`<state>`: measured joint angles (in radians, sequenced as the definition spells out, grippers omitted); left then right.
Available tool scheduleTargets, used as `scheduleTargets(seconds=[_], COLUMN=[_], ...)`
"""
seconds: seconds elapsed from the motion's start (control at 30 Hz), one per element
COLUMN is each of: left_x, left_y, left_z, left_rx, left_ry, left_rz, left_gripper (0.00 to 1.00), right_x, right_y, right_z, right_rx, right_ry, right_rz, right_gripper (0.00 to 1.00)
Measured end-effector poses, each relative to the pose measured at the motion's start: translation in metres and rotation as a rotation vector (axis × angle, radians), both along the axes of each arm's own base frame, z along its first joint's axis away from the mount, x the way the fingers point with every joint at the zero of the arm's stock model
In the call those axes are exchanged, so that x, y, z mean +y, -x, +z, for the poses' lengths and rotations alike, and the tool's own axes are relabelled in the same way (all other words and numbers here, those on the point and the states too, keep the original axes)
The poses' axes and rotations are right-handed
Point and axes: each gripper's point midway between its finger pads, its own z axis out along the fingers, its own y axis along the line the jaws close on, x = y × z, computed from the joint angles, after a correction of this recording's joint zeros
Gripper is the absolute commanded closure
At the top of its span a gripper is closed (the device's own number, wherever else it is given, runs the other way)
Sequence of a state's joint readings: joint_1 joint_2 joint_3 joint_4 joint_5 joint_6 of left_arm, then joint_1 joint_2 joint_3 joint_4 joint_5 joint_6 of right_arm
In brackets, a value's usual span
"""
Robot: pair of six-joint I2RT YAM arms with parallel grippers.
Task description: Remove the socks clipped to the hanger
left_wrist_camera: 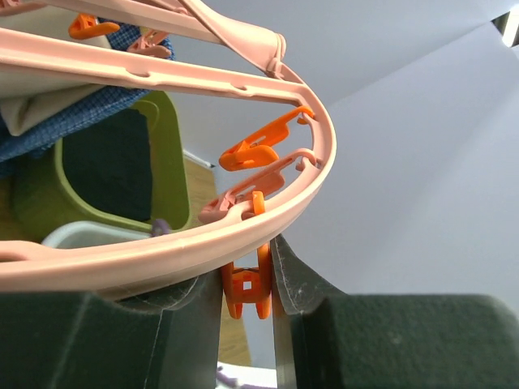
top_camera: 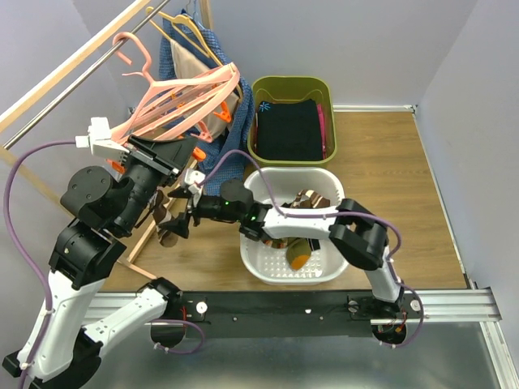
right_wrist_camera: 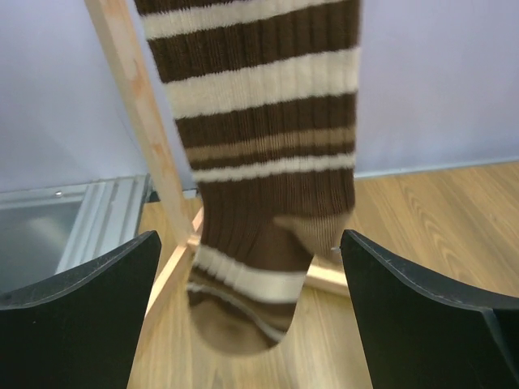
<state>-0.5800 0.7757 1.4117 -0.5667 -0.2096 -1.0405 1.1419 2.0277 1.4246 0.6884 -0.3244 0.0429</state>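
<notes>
Left tool clamped on one orange clip, just under the ring of one pink hanger. Right tool spread wide apart, one brown striped sock hanging between both fingers, touching neither.

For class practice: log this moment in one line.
left gripper: shut on orange clip | right gripper: open, at brown striped sock

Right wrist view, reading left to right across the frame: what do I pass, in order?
One black jaw at lower left → slanted wooden post → brown striped sock hanging in the gap between the open jaws → the other black jaw at lower right.
</notes>
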Motion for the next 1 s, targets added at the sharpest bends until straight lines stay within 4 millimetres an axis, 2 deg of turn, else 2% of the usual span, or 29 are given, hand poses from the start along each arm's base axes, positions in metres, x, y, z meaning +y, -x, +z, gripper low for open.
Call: scheduleTargets(seconds=[0.17, 0.27, 0.33, 0.43, 0.53, 0.57, 0.63, 0.67, 0.73, 0.8, 0.87, 0.9, 0.97, 1.0], left_x=[-0.008, -0.011, -0.012, -0.012, -0.012, -0.012, -0.011, -0.009, -0.007, -0.004, -0.002, 0.0, 0.004, 0.007], left_y=[-0.003, -0.007, -0.008, -0.008, -0.008, -0.009, -0.009, -0.009, -0.009, -0.01, -0.01, -0.01, -0.011, -0.011], left_z=[0.004, 0.002, 0.001, 0.0, 0.0, 0.0, -0.001, -0.002, -0.004, -0.006, -0.009, -0.009, -0.011, -0.012], left_rx=[0.003, 0.014, 0.019, 0.022, 0.022, 0.023, 0.023, 0.024, 0.026, 0.028, 0.031, 0.029, 0.026, 0.024], left_ry=[0.037, 0.04, 0.041, 0.043, 0.043, 0.042, 0.039, 0.031, 0.02, 0.003, -0.01, -0.019, -0.037, -0.053], left_rz=[-0.025, -0.03, -0.029, -0.03, -0.029, -0.026, -0.021, -0.013, -0.002, 0.01, 0.022, 0.029, 0.05, 0.064], left_gripper=[1.0, 1.0, 1.0, 1.0, 1.0, 1.0, 1.0, 1.0, 1.0, 1.0, 0.97, 0.95, 0.87, 0.83], right_x=[0.028, 0.047, 0.056, 0.064, 0.063, 0.062, 0.059, 0.056, 0.049, 0.042, 0.034, 0.03, 0.021, 0.019], right_y=[0.002, -0.008, -0.02, -0.035, -0.047, -0.047, -0.048, -0.046, -0.041, -0.035, -0.031, -0.027, -0.018, -0.01], right_z=[-0.012, -0.023, -0.03, -0.04, -0.053, -0.057, -0.058, -0.06, -0.064, -0.065, -0.062, -0.057, -0.045, -0.033], right_rx=[-0.032, -0.028, -0.021, -0.003, 0.019, 0.026, 0.031, 0.034, 0.043, 0.042, 0.044, 0.044, 0.048, 0.05], right_ry=[-0.018, -0.027, -0.031, -0.035, -0.024, -0.014, -0.01, -0.002, 0.019, 0.038, 0.058, 0.067, 0.087, 0.091], right_rz=[-0.015, -0.083, -0.164, -0.265, -0.376, -0.403, -0.447, -0.46, -0.476, -0.48, -0.478, -0.469, -0.439, -0.401], right_gripper=[0.0, 0.0, 0.02, 0.09, 0.25, 0.36, 0.5, 0.63, 0.72, 0.79, 0.81, 0.85, 0.86, 0.86])
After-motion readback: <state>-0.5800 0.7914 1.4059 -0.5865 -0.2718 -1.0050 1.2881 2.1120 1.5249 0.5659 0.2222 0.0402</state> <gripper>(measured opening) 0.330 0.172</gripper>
